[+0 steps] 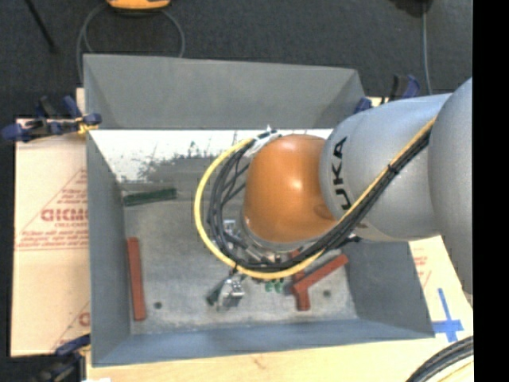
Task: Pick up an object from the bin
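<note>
Low, pincer point(231, 293) near bin point(238, 337) front wall; bare floor toward red bar point(136, 278).

Silver-grey arm point(398, 173) with black "KUKA" lettering point(339, 173); glossy orange dome cover point(282, 189) at wrist; black and yellow cables point(208, 205) loop around it.
</note>
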Action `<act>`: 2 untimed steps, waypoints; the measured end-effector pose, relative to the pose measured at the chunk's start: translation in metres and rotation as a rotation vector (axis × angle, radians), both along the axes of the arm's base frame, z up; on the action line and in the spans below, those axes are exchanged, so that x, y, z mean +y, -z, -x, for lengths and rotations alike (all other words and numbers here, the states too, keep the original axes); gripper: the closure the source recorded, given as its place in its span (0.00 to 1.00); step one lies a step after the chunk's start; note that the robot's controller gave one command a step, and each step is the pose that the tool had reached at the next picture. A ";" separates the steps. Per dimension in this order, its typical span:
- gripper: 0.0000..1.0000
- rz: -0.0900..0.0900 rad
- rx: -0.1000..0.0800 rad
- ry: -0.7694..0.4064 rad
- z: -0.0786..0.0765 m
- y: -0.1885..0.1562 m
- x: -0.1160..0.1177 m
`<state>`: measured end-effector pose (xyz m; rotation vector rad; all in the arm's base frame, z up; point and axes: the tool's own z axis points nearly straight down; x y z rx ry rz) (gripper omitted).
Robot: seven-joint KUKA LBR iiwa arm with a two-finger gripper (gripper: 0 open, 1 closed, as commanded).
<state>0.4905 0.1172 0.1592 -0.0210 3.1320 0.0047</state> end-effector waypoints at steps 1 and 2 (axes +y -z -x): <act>1.00 0.002 0.007 -0.069 -0.004 0.074 -0.029; 1.00 0.002 0.007 -0.069 -0.004 0.074 -0.029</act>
